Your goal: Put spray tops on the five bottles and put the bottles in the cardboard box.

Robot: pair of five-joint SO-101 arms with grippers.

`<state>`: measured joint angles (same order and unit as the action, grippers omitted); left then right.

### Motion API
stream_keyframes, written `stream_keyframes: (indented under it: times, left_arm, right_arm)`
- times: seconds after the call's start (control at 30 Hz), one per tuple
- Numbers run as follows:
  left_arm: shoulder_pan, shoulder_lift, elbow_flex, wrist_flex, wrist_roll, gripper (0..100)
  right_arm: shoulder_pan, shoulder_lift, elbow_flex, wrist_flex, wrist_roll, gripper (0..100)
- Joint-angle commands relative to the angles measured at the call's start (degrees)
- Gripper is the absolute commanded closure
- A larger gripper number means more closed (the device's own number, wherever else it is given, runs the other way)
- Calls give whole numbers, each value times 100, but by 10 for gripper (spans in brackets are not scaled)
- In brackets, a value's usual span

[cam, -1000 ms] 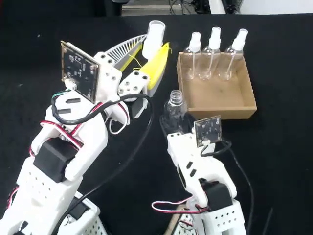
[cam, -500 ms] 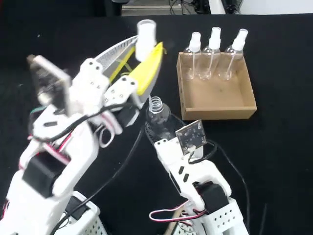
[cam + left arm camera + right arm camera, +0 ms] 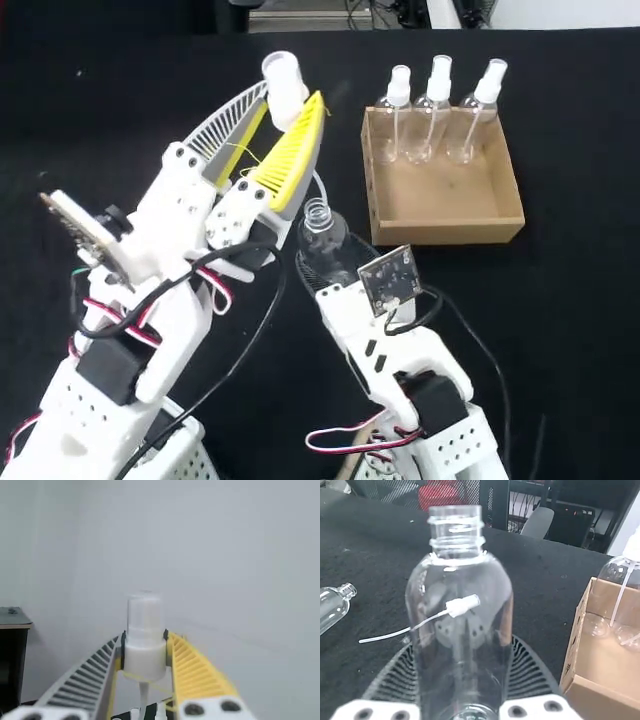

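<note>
My left gripper is shut on a white spray top with a clear cap, held between its white and yellow fingers up and left of the cardboard box. In the left wrist view the spray top stands upright in the gripper, its thin tube hanging down. My right gripper is shut on a clear open-necked bottle, held upright just below the yellow finger. The bottle stands close in the right wrist view. Three capped bottles stand along the box's far wall.
Another open bottle lies on the black table beyond the held one. A loose spray top with its tube lies there too, seen through the held bottle. The box stands beyond the right arm, its near half bare.
The right arm carried the bottle left, away from the box. The left arm swung and tipped over, bringing the spray top left and its yellow finger over the bottle's neck.
</note>
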<state>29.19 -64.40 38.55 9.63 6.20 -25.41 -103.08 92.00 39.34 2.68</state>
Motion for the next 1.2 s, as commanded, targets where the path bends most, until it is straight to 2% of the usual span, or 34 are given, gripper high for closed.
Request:
stream_keyframes:
  times: [0.0, 0.2, 0.5, 0.63, 0.93, 1.17]
  left_arm:
    - [-22, -35, -295, 220, 62, 971]
    - [-48, 18, -356, 316, 62, 971]
    - [-57, 1064, -769, 343, 62, 971]
    - [-75, 1081, -796, 334, 62, 971]
    - [-576, 492, -734, 352, 105, 971]
    - [-338, 1011, -787, 369, 105, 971]
  right_arm:
    - [-70, -593, -374, 123, 44, 988]
    - [-70, -593, -400, 123, 44, 988]
    - [-53, -593, -479, 176, 44, 988]
    - [-53, -593, -479, 158, 44, 988]
    - [-44, -585, -470, 158, 44, 988]
    - [-35, -585, -470, 149, 44, 988]
